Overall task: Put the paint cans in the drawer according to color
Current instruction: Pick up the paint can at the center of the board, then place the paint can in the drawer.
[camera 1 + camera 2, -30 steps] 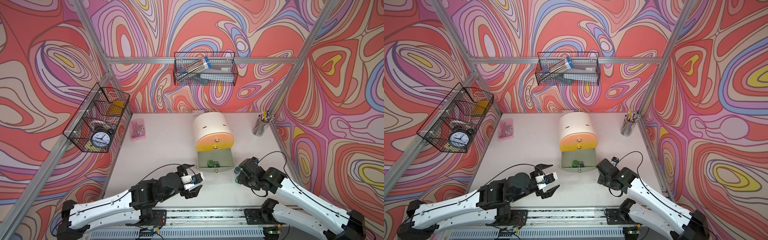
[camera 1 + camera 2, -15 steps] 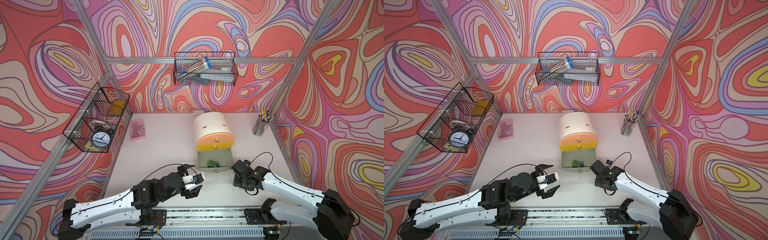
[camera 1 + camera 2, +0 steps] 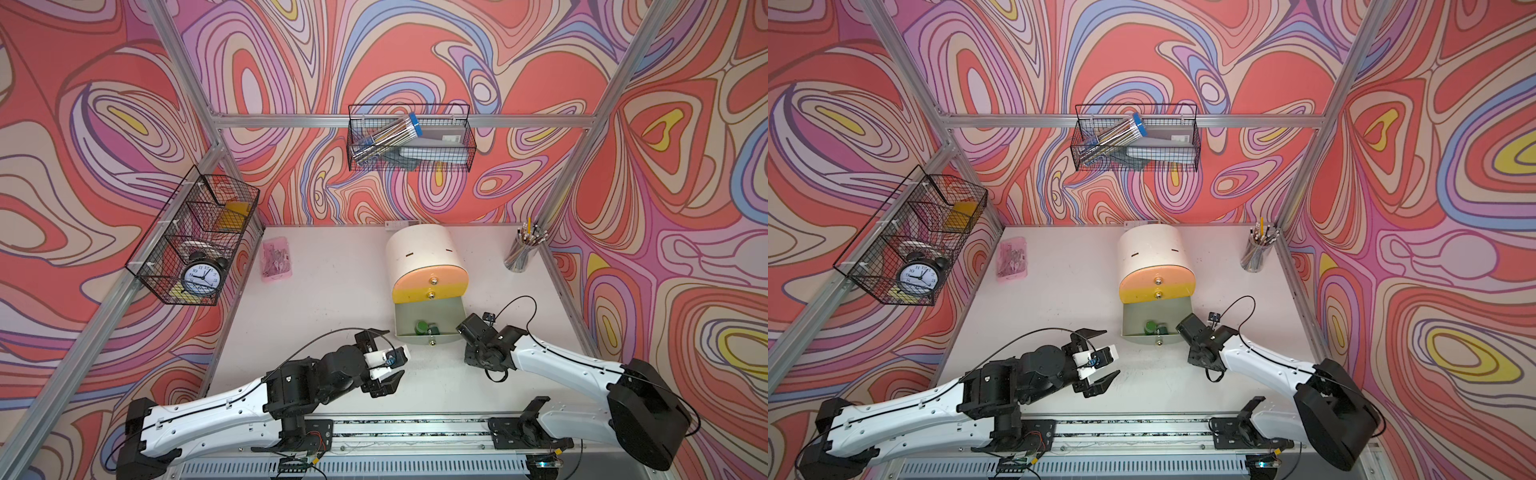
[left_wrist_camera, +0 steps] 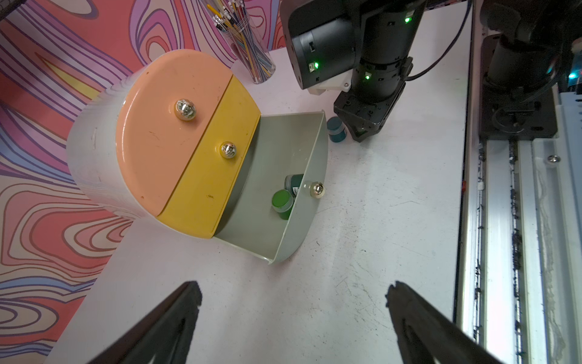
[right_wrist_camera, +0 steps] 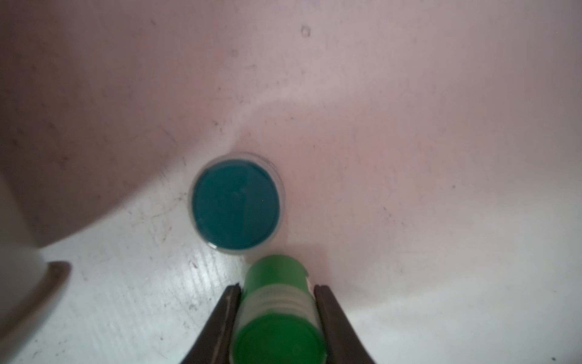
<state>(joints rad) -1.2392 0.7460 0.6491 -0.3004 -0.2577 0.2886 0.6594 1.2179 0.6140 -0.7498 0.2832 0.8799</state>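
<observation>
Item in hand: green paint jar (image 5: pixel 277 315), small and round, about upright with its lid end up.
Right pincer (image 5: pixel 277 288): closed on the green paint jar, one finger against each side of the body, just below the lid.
Left pincer (image 4: pixel 291 293): spread wide and empty, hanging over bare counter (image 4: pixel 362 236) between the chest and the near edge.
Teal paint jar, place: upright on the counter, just beside the open drawer on the side towards the right edge, apart from the held jar.
Chest (image 3: pixel 422 253): cream, standing right of the counter's middle, fronts facing the near edge.
Grey-green drawer (image 4: pixel 283 138): pulled out, holding a light green jar (image 4: pixel 282 201) and a dark green jar (image 4: pixel 294 182) close together near the front panel.
Peach drawer (image 4: pixel 163 132), yellow drawer (image 4: pixel 217 164): both shut; contents hidden.
Handling, judged: light, stiff plastic with smooth, slippery round walls; likely to pivot or roll if pinched off-centre.
Where to hold, judged: across the middle of the body, below the lid.
Risk, judged: the jar may swing in the grip; the drawer's walls leave little room beside the jars already inside.
</observation>
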